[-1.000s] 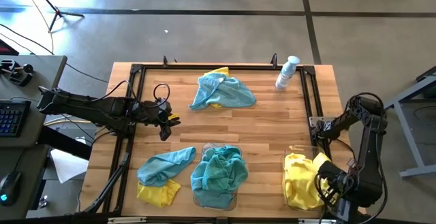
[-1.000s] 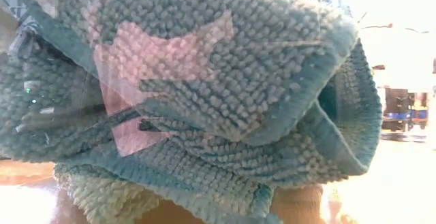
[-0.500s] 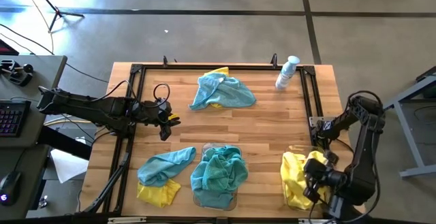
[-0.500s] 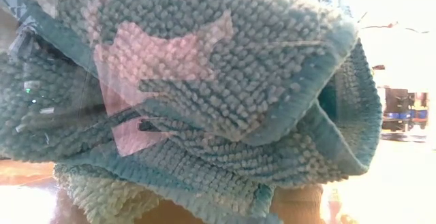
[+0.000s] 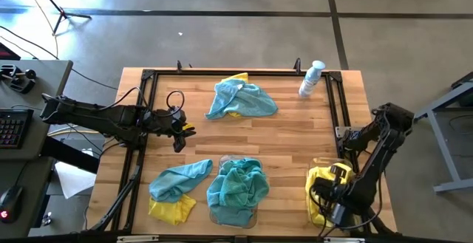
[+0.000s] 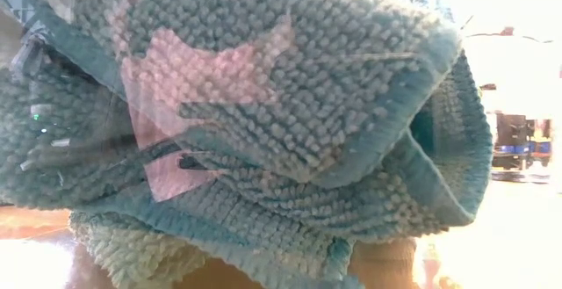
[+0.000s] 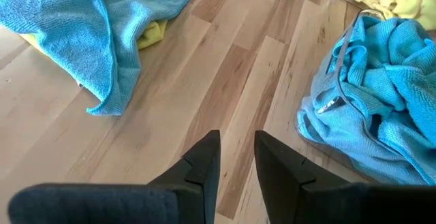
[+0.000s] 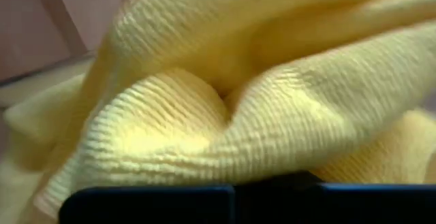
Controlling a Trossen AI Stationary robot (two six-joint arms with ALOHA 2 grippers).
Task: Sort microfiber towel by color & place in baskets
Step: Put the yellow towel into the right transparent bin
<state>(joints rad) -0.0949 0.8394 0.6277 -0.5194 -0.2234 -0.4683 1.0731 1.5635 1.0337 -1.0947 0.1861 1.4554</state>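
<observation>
Teal microfiber towels (image 5: 236,187) fill the clear middle basket (image 5: 224,159) at the near edge; they block the low view (image 6: 263,122). Yellow towels (image 5: 316,187) lie in the right basket (image 5: 325,162). My right gripper (image 5: 327,196), shut, points down at this yellow heap (image 8: 225,108); its fingers are hidden. A teal towel over a yellow one (image 5: 172,193) lies near left. Another teal-over-yellow pile (image 5: 241,99) lies at the far side. My left gripper (image 7: 237,142) hovers narrowly open over bare wood at the left (image 5: 179,132), holding nothing. My right gripper comes from above, pointing down, at the yellow towels in the right basket. The cloth fills its wrist view, and the fingertips are hidden. I cannot tell whether they touch the cloth.
A white and blue spray bottle (image 5: 311,79) lies at the far right corner. A black frame (image 5: 222,73) runs round the wooden tabletop. Bare wood lies in the middle between the piles.
My right gripper has swung from the table's near right corner toward the left and down over the yellow towels in the right basket, rolling and tipping to point more steeply down. The yellow cloth there has shifted; the other towels have kept their places.
</observation>
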